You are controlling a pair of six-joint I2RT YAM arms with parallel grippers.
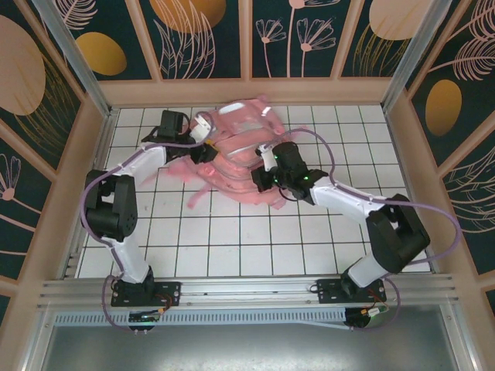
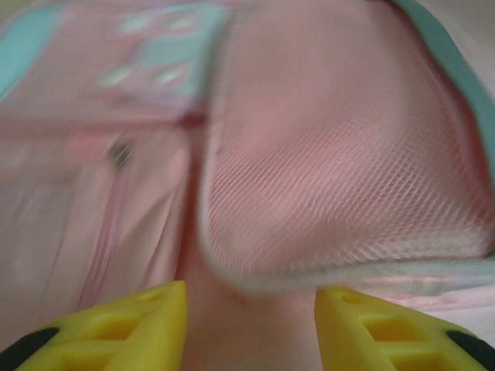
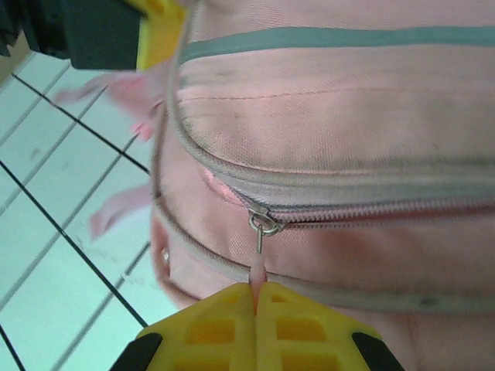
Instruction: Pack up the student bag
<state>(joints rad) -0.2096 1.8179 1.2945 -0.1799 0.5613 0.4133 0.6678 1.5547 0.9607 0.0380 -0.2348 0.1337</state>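
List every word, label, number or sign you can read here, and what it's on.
No readable text.
The student bag shows no legible print.
The pale shapes on its teal patch are too blurred to tell if they are lettering.
The tiled table bears no writing.

Pale-pink student bag (image 3: 340, 108) with grey strips, yellow right pincer (image 3: 257, 297) (white table (image 1: 232, 232), black grid)

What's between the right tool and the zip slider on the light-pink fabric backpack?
Right wrist view: only a thin pink pull tab hanging from the zip slider, pinched in the shut right tool.
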